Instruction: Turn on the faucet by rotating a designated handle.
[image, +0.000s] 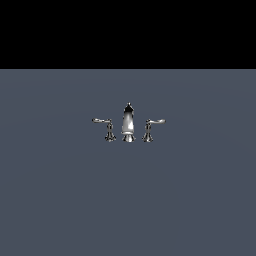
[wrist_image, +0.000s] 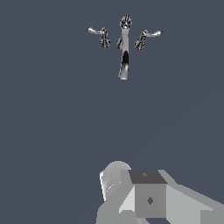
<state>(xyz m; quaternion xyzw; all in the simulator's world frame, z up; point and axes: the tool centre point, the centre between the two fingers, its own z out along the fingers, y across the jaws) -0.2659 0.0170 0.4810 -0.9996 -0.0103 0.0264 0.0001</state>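
Faucet (image: 128, 123) stands mid-desk (image: 128, 200); the handle (image: 151, 128) is the lever post on the exterior view's right of the spout (image: 128, 120), thin arm reaching further right, away from it. Arm absent from exterior view. Wrist view shows only a grey gripper (wrist_image: 148, 197) body, well apart from the handle and pointing towards it; fingers not visible, so open or closed: cannot tell

Faucet (image: 128, 125): shiny chrome is being shown, spout tip bright.
Handle (image: 152, 128): chrome, dark reflections.
Floor (image: 128, 200): plain slate blue-grey.
Backdrop (image: 128, 32): black.
Gripper body (wrist_image: 148, 197): pale and mid grey.
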